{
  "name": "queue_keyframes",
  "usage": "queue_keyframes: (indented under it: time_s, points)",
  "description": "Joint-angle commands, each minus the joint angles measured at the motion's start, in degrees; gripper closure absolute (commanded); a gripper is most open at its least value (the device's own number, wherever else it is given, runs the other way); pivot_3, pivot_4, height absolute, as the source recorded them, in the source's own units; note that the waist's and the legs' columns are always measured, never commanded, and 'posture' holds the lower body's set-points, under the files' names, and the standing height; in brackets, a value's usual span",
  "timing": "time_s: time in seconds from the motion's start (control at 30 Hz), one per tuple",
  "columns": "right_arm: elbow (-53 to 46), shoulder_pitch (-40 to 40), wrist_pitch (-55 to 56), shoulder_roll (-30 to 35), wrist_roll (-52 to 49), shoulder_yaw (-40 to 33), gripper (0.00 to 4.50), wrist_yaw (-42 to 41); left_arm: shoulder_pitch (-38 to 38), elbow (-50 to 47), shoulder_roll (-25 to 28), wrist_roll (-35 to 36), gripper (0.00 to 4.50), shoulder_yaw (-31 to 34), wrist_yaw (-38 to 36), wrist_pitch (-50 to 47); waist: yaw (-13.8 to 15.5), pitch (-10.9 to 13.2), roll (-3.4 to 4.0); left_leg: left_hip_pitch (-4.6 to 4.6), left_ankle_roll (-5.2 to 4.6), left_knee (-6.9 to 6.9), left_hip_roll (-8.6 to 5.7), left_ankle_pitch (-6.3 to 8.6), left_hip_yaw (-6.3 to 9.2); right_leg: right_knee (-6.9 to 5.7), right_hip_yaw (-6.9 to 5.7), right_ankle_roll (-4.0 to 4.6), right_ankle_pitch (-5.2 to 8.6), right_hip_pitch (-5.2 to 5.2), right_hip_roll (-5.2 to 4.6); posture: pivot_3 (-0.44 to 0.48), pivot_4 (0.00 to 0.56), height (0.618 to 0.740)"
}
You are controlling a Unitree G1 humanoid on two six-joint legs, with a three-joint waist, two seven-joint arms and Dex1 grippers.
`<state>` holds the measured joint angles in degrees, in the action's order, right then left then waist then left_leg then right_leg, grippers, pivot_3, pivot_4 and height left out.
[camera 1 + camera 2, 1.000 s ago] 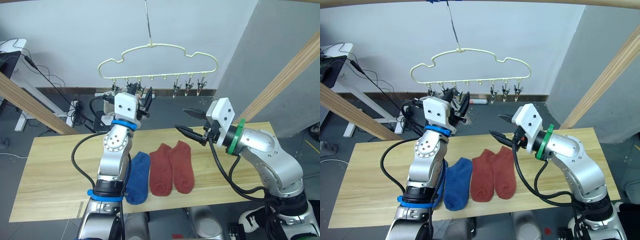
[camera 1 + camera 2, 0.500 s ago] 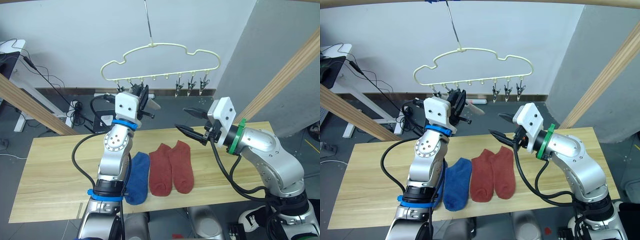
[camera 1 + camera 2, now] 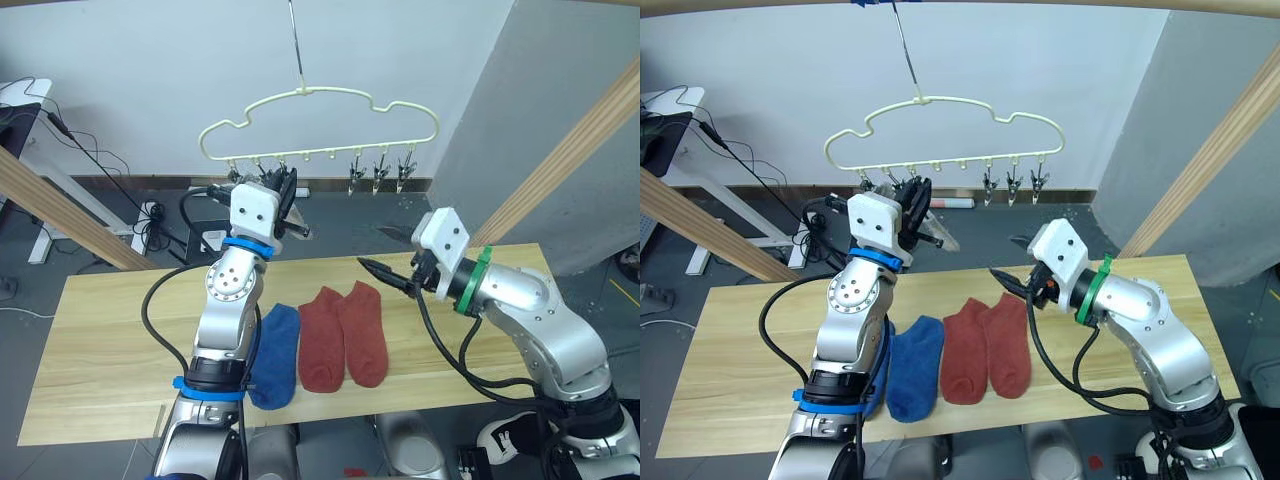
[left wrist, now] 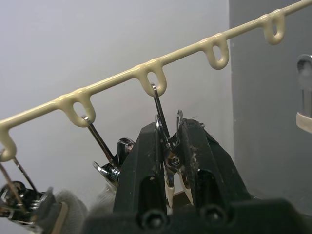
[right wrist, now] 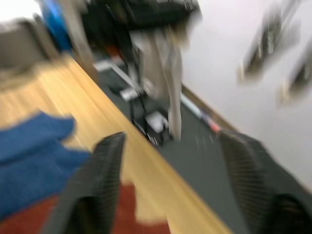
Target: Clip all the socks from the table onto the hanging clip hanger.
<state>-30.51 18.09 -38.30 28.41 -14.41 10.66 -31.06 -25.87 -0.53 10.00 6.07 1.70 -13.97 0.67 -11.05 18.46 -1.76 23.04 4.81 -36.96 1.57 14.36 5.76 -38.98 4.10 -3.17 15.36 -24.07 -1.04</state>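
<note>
The pale yellow clip hanger (image 3: 320,105) hangs by its hook above the far side of the table (image 3: 100,340). My left gripper (image 3: 283,190) is raised to its row of clips, shut on one metal clip (image 4: 168,151). A light grey sock (image 5: 170,92) hangs down beside its fingers; I cannot tell whether the clip holds it. More grey fabric (image 4: 61,212) shows at the neighbouring clips. Two blue socks (image 3: 275,355) and two rust red socks (image 3: 320,350) (image 3: 364,345) lie flat on the table. My right gripper (image 3: 388,250) hovers open above the red socks, holding nothing.
Three free metal clips (image 3: 380,170) hang at the hanger's right end. Slanted wooden beams cross at the left (image 3: 60,210) and the right (image 3: 570,150). Cables and a power strip (image 3: 150,215) lie on the floor behind the table. The table's left part is bare.
My left gripper's fingers have closed on the clip, and the grey sock now hangs beside them. The right gripper has dropped lower and back from the hanger. The hanger swung slightly.
</note>
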Motion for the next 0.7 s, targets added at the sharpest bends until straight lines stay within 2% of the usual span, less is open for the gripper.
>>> queue_keyframes:
  time_s: [0.03, 0.27, 0.47, 0.6, 0.7]
  points:
    - [2.6, -2.9, 0.8, -2.4, 5.6, 3.8, 0.07, 5.6, 0.2, -3.5, 1.1, 1.5, 4.25, 0.6, -1.8, 0.2, 0.0, 0.0, 0.0, 0.0, 0.0, 0.0, 0.0, 0.0, 0.0, 0.0, 0.0, 0.0, 0.0, 0.0, 0.0, -0.291, 0.302, 0.74]
    - [17.9, -4.7, 8.0, -10.6, 13.3, 9.8, 0.0, 12.3, 0.7, -4.9, 2.2, 2.4, 4.25, 0.8, -3.5, -1.9, 0.0, 0.0, 0.0, -0.04, 0.0, -0.02, 0.02, -0.01, -0.01, -0.02, 0.01, 0.0, 0.0, 0.01, 0.01, -0.275, 0.306, 0.74]
    - [31.0, -1.9, 14.4, -14.8, 16.3, 9.7, 0.0, 13.6, 1.1, -5.9, 2.6, 2.4, 4.25, 0.5, -3.9, -3.0, 0.1, 0.0, 0.0, -0.04, 0.0, -0.02, 0.0, -0.01, -0.03, -0.01, 0.04, -0.01, 0.0, 0.02, 0.0, -0.257, 0.307, 0.74]
    - [36.2, -0.5, 16.1, -16.7, 16.7, 9.0, 0.0, 13.6, 1.5, -6.3, 2.6, 2.3, 4.25, 0.5, -4.1, -3.5, 0.2, 0.0, 0.0, -0.04, 0.0, 0.0, 0.02, -0.01, 0.02, -0.03, -0.01, 0.0, -0.01, 0.02, 0.0, -0.246, 0.306, 0.74]
    - [39.2, 0.1, 15.5, -17.8, 16.9, 8.9, 0.61, 13.2, 1.7, -6.4, 2.5, 2.3, 4.25, 0.4, -4.3, -3.7, 0.2, 0.0, 0.0, -0.04, 0.0, 0.0, 0.02, -0.01, 0.01, -0.03, 0.0, 0.0, -0.01, 0.02, 0.0, -0.246, 0.306, 0.74]
